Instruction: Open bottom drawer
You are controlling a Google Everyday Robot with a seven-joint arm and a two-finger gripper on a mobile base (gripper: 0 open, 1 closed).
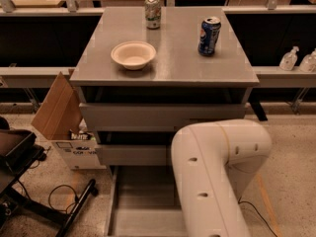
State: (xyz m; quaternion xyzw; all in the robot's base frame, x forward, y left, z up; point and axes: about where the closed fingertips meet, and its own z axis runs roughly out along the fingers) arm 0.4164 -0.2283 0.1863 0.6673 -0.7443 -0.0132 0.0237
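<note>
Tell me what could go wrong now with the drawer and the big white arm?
The bottom drawer already sticks far out; more pulling might yank it off its rails.
The claw is out of sight below the white arm, so a slipping hold could go unnoticed.
The arm sits close to the cabinet; a bump might tip the blue can on top.

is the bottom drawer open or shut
Open: the bottom drawer is pulled out, its grey interior showing below the upper fronts. The gripper is out of view, past the white arm.
</note>
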